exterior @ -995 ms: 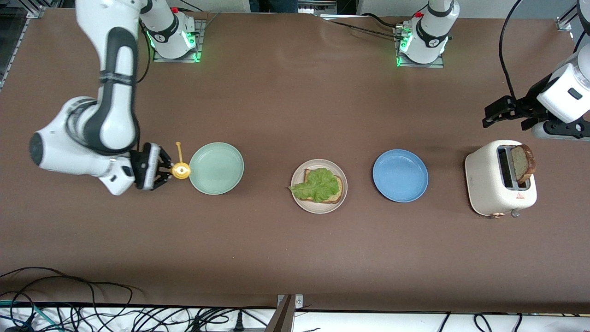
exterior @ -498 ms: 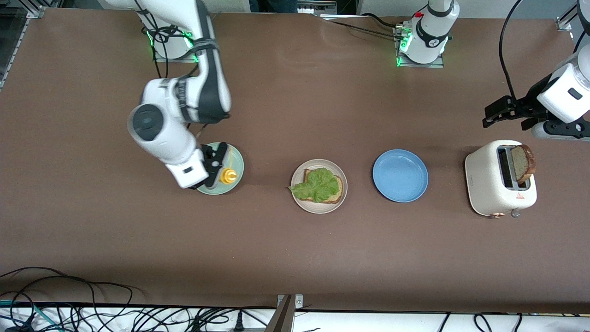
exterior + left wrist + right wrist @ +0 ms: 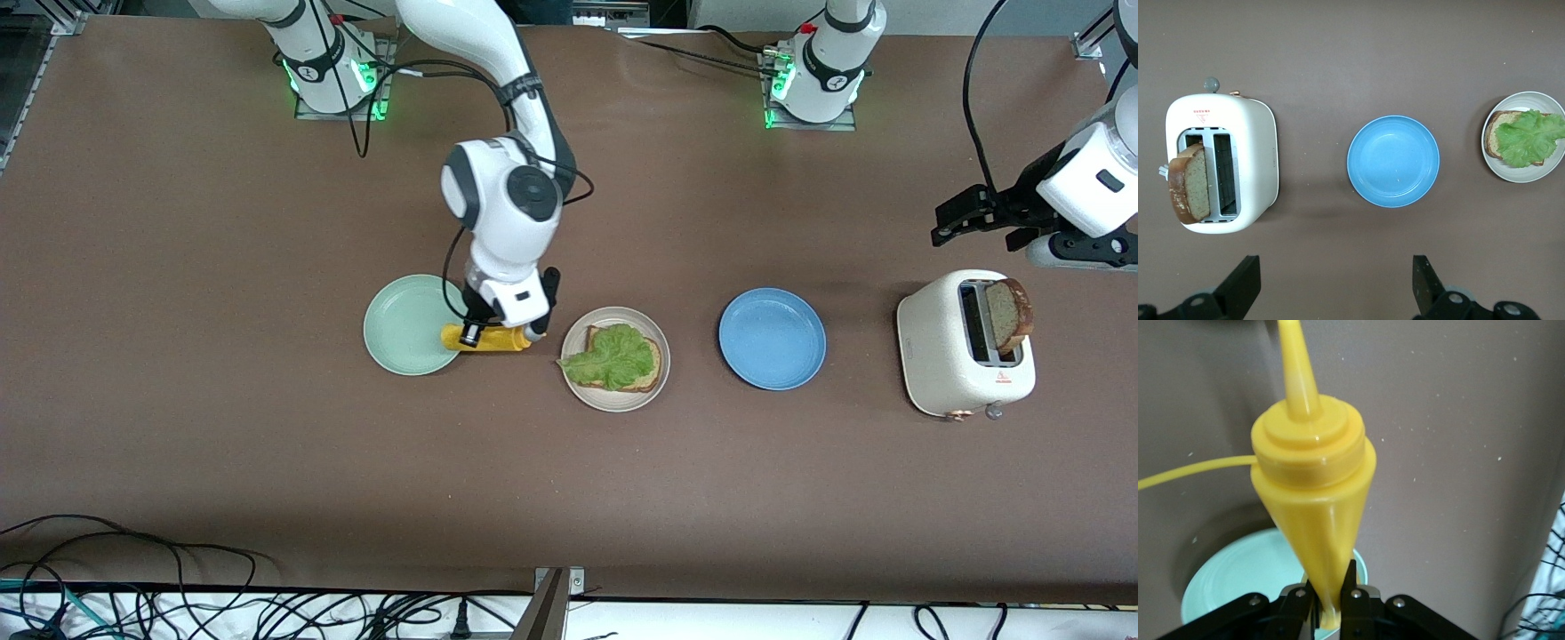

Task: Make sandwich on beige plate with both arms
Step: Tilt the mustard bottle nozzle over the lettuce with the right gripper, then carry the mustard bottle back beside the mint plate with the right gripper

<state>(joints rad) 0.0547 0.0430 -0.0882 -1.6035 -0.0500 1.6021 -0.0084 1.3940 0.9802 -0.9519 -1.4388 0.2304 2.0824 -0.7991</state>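
A yellow squeeze bottle [image 3: 494,339] is pinched in the right claw [image 3: 502,331], which is held in the air over the gap between the mint green plate [image 3: 404,325] and the beige plate [image 3: 615,359]. In the right wrist view the claw's fingers [image 3: 1297,608] are seen pressed into the bottle's soft body, with the cap and pointed nozzle directed toward the top of the view and the green plate seen underneath.

On the beige plate, at the middle of the brown bench [image 3: 569,498], a bread slice [image 3: 656,363] with a brown crust is laid flat, and a ruffled green lettuce leaf [image 3: 612,356] is spread on top of it (one corner of the leaf overhangs the plate's rim toward the right arm's end). No second slice is seen on the leaf.

A blue plate [image 3: 772,339] is set beside the beige plate, toward the left arm's end of the bench. Next to it a white toaster [image 3: 951,356] is placed, with a second bread slice [image 3: 1012,316] standing up out of one slot. A small red mark is printed on the toaster's side; its lettering cannot be read.

The left claw [image 3: 973,216] is held spread wide and empty, in the air by the toaster, where the left arm waits.
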